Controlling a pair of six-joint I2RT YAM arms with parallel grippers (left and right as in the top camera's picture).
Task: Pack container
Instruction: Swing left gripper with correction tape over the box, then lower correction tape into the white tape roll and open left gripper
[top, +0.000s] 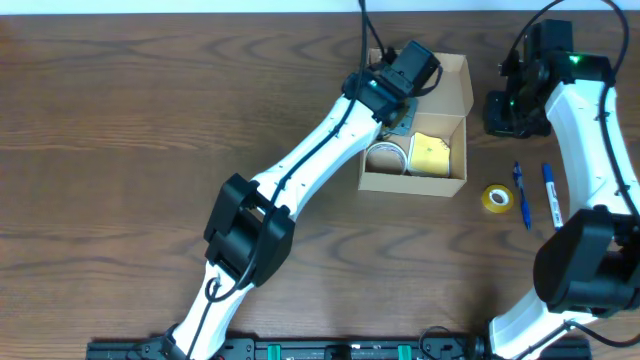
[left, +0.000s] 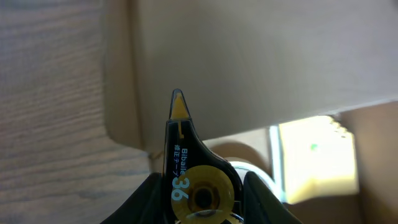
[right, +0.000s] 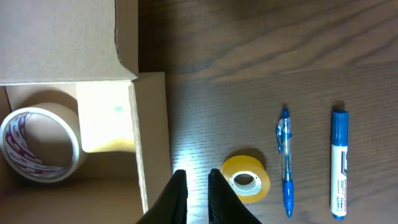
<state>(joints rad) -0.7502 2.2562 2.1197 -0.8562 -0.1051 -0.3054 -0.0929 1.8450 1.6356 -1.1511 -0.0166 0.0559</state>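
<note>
The tan cardboard container (top: 412, 185) stands open at the table's back right, flap lid (top: 455, 80) folded back. Inside lie a white tape roll (top: 386, 157) and a yellow pad (top: 430, 153). My left gripper (top: 400, 108) hangs over the container's back left part. In the left wrist view it (left: 199, 190) is shut on a black correction tape dispenser (left: 186, 155) with a yellow wheel, its tip pointing at the flap (left: 261, 56). My right gripper (top: 505, 112) is right of the container; in the right wrist view its fingers (right: 197, 186) are shut and empty, high above the table beside the container wall (right: 152, 124).
A yellow tape roll (top: 496, 197), a blue pen (top: 522, 195) and a blue marker (top: 551, 195) lie on the table right of the container. They also show in the right wrist view: roll (right: 247, 177), pen (right: 285, 162), marker (right: 339, 162).
</note>
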